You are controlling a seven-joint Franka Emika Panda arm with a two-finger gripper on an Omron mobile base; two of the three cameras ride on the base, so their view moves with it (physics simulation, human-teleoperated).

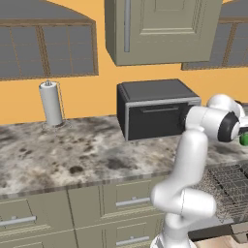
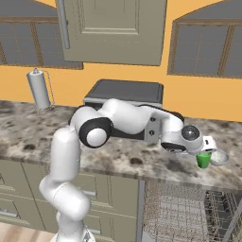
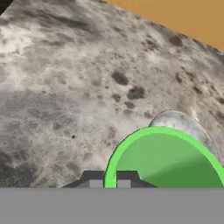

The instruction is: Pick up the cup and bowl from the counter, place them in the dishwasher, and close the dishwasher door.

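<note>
my gripper (image 2: 204, 153) is pinched on the thin rim of the green cup (image 2: 204, 160), out at the right of the counter (image 2: 118, 158).

from the left i see a white paper-towel roll (image 2: 38, 89) upright on mottled, speckled stone, the boxy black toaster oven (image 2: 126, 94), then the smooth round cup touching a shallow grey bowl (image 2: 219, 158); below, the dishwasher (image 2: 184, 212) shows its wire rack.

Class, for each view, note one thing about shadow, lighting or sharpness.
Left base view: flat even light, no clear shadow under the toaster oven. Right base view: no glare on the green cup. Hand view: the cup's rim is crisp, its inside shaded at the bottom.
</note>
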